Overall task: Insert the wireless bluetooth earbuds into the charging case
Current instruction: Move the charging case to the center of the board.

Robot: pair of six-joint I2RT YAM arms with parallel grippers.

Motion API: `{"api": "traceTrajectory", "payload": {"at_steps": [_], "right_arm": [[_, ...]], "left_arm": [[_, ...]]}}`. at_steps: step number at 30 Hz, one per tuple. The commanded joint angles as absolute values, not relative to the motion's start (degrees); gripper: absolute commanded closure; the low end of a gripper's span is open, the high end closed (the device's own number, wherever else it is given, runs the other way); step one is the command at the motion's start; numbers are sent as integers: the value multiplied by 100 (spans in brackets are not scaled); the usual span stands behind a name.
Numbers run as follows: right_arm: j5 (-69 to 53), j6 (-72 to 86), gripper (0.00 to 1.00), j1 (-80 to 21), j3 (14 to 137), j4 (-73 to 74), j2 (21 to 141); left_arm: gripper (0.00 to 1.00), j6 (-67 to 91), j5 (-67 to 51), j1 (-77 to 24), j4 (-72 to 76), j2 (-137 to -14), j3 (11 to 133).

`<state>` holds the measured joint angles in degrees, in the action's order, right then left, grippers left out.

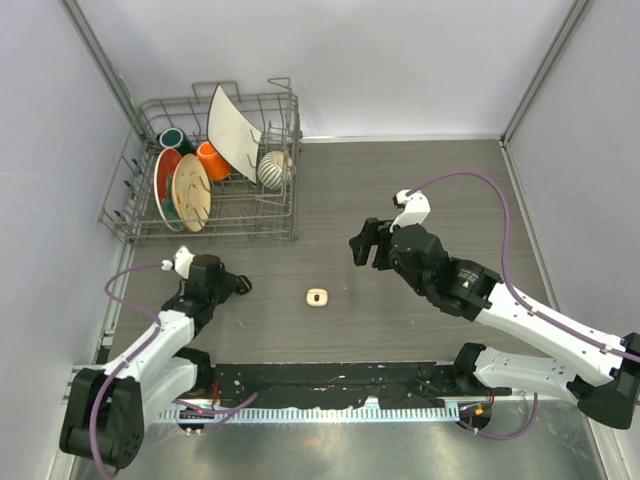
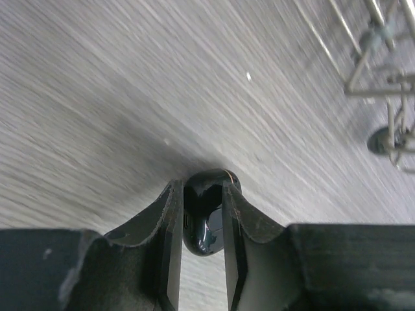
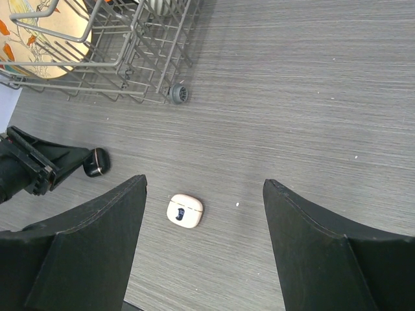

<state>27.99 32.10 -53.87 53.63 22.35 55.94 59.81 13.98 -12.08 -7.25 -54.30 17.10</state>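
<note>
My left gripper [image 2: 203, 189] is shut on a small glossy black charging case [image 2: 206, 227] with a thin gold seam, low over the table at the left; the same black case [image 3: 98, 162] shows in the right wrist view at my left gripper's tip. A closed cream-white charging case [image 1: 317, 297] with a dark mark on its lid lies on the table's middle, also seen as the cream case [image 3: 185, 212] below my right gripper [image 3: 204, 183]. That right gripper [image 1: 362, 243] hovers open and empty, above and right of it. No earbuds are in view.
A wire dish rack [image 1: 215, 170] with plates, cups and a bowl stands at the back left; its corner and wheel [image 3: 176, 92] show in the right wrist view. Grey walls enclose the wood-grain table [image 1: 420, 180].
</note>
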Motion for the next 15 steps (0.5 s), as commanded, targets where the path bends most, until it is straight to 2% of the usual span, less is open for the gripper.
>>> {"api": "traceTrajectory", "payload": {"at_steps": [1,5,8,14,15], "right_arm": [[2760,3305,22,-5370,5379,2118,5634],[2725,3348,22,-5370,5344,2101,5651],[2681,3375,22,-5370,5317,2101,5669],[1981,3340,22,-5361,5168,1978,5800],[1812,3314,22,-5370,5107,1925,5844]], "left_arm": [[76,6607,1502,-1897,-1212,-5108,1275],[76,7292,1871,-3028,-1222,-5010,1090],[75,7706,2162,-3505,-1344,-5141,1151],[65,8200,2601,-4324,-1668,-5133,1274],[57,8191,2636,-4324,-1748,-5002,1327]]}}
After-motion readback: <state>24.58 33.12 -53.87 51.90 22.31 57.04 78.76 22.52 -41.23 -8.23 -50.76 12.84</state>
